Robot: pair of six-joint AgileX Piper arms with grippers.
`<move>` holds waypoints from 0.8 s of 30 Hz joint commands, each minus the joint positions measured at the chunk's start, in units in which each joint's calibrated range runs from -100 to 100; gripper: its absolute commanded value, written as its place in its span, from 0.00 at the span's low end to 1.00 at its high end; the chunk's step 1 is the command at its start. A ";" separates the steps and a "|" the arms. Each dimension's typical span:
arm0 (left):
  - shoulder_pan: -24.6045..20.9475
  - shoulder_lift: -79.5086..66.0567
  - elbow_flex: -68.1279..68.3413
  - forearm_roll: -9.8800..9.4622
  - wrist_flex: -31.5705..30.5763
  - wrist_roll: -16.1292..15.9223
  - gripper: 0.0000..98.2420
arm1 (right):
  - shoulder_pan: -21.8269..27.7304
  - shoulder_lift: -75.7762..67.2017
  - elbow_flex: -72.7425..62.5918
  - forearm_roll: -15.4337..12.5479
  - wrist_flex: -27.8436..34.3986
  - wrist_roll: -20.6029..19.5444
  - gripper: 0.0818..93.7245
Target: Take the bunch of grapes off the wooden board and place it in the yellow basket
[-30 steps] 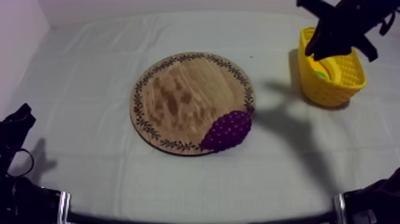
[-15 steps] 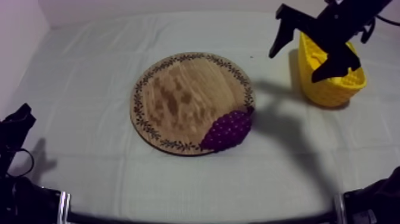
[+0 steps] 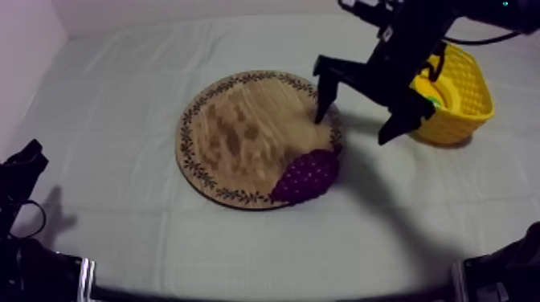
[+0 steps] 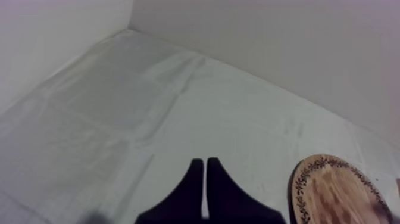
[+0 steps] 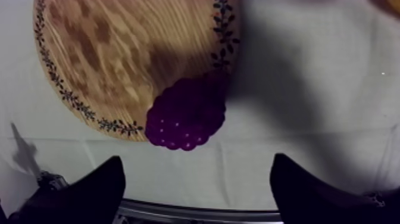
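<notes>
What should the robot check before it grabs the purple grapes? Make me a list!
1. Right gripper open: ok, its fingers are wide apart.
2. Bunch of grapes easy to reach: ok, it lies on the rim of the wooden board, with nothing on top of it.
3. Gripper down at the grapes: not ok, it hangs above the board's edge and touches nothing.
4. Yellow basket ready: ok, it stands upright at the table's right side.
5. Room in the basket: cannot tell, a yellow-green thing lies inside.
6. Left gripper out of the way: ok, it is shut, far from the grapes.
</notes>
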 commanded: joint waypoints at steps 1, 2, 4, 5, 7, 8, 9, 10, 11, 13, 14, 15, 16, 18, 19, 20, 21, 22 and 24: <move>-0.01 0.03 0.04 0.01 0.03 0.00 0.00 | -0.46 2.07 -0.47 0.09 -0.09 -0.09 0.88; -0.01 0.03 0.04 0.01 0.03 0.00 0.00 | -0.59 3.12 -0.76 0.06 -0.10 -0.11 0.88; -0.01 0.03 0.04 0.01 0.03 0.00 0.00 | -0.67 5.19 -1.34 -0.03 -0.08 -0.09 0.88; -0.01 0.03 0.04 0.01 0.03 0.00 0.00 | -0.66 6.17 -1.60 -0.07 -0.10 -0.08 0.88; -0.01 0.03 0.04 0.01 0.03 0.00 0.00 | -0.61 8.02 -2.04 -0.23 -0.09 0.01 0.89; -0.01 0.03 0.04 0.01 0.03 0.00 0.00 | -0.65 8.83 -2.22 -0.31 -0.06 0.05 0.89; -0.01 0.03 0.04 0.01 0.03 0.00 0.00 | -0.74 9.56 -2.35 -0.37 -0.06 0.09 0.89; -0.01 0.03 0.04 0.01 0.03 0.00 0.00 | -0.92 10.22 -2.44 -0.41 -0.13 0.12 0.89; -0.01 0.03 0.04 0.01 0.03 0.00 0.00 | -1.16 10.78 -2.47 -0.44 -0.30 0.14 0.89; -0.01 0.03 0.04 0.01 0.03 0.00 0.00 | -1.85 11.86 -2.45 -0.40 -0.74 0.12 0.88; -0.01 0.03 0.04 0.01 0.03 0.00 0.00 | -2.22 12.39 -2.52 -0.34 -0.92 0.07 0.88; -0.01 0.03 0.04 0.01 0.03 0.00 0.00 | -2.60 12.94 -2.66 -0.30 -1.07 0.02 0.88; -0.01 0.03 0.04 0.01 0.03 0.00 0.00 | -2.93 13.55 -2.89 -0.25 -1.20 -0.05 0.88; -0.01 0.03 0.04 0.01 0.03 0.00 0.00 | -3.43 14.88 -3.62 -0.16 -1.40 -0.20 0.87; -0.01 0.03 0.04 0.01 0.03 0.00 0.00 | -3.58 15.65 -4.06 -0.15 -1.46 -0.27 0.87; -0.01 0.03 0.04 0.01 0.03 0.00 0.00 | -3.69 16.44 -4.51 -0.15 -1.50 -0.32 0.87; -0.01 0.03 0.04 0.01 0.03 0.00 0.00 | -3.76 17.28 -4.95 -0.15 -1.52 -0.37 0.87; -0.01 0.03 0.04 0.01 0.03 0.00 0.00 | -3.81 18.09 -5.37 -0.14 -1.54 -0.41 0.87; -0.01 0.03 0.04 0.01 0.03 0.00 0.00 | -3.84 19.65 -5.98 -0.14 -1.57 -0.45 0.87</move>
